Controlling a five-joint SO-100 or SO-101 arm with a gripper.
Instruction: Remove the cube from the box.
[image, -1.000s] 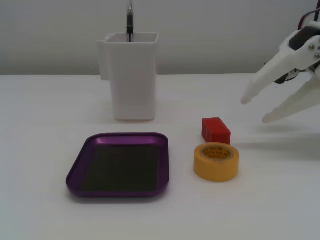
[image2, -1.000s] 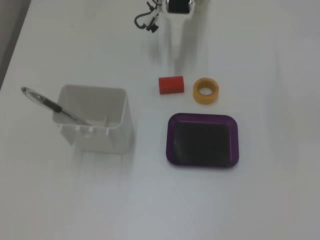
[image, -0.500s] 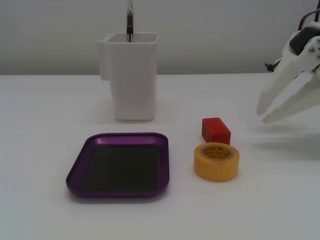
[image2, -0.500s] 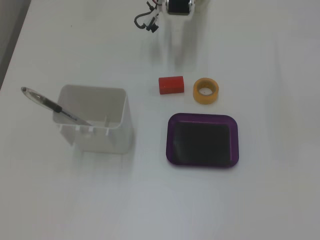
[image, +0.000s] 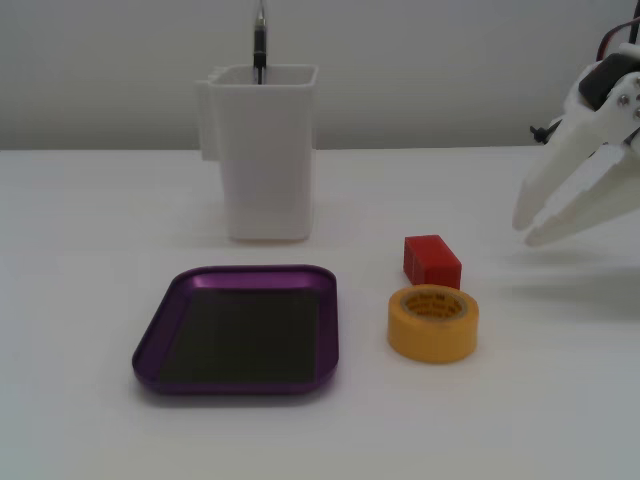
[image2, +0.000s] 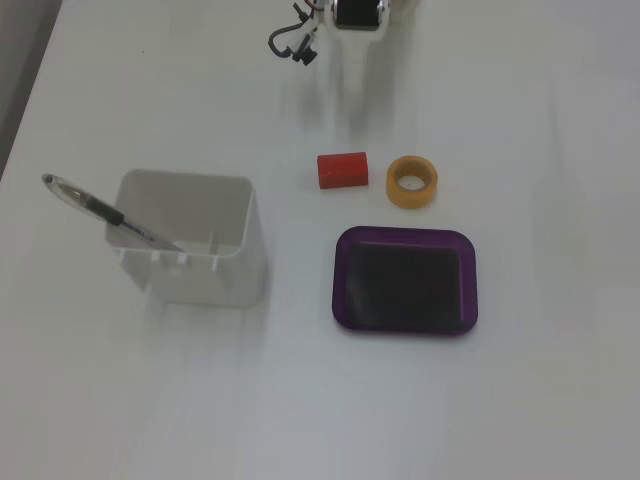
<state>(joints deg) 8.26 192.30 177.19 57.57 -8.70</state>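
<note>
1 Red Cube Outside the Purple Box, Gripper Shut and Empty

2 white fingers of the gripper (image: 522, 228) point down and to the left at the right edge of a fixed view; the jaws are shut and nothing is held. The tips hang above the white table (image: 90, 250), well apart from every object. In another fixed view, which looks down from above, only a small part of the arm (image2: 355, 12) is seen at the top edge, with a dark cable loop (image2: 290, 45) beside it; the fingers blur into the white table there, and I cannot tell their state from that picture.

Nearest to the gripper is the cube (image: 432, 259), small and red. It lies on the table, not in the box. Just beside it, on the side closer to the camera in the front view, is a yellow tape roll (image: 433, 322), lying flat; the 2 are very close, but from above a thin gap shows between the cube (image2: 343, 170) and the roll (image2: 412, 182).

The box (image: 160, 335), a shallow purple tray with a dark bottom, sits left of the roll in the front view, and nothing is in it. Behind it stands a tall white container (image: 265, 160) with 1 pen (image: 259, 45) inside. From above, the pen (image2: 100, 210) leans out over the container's left rim (image2: 185, 178).
</note>
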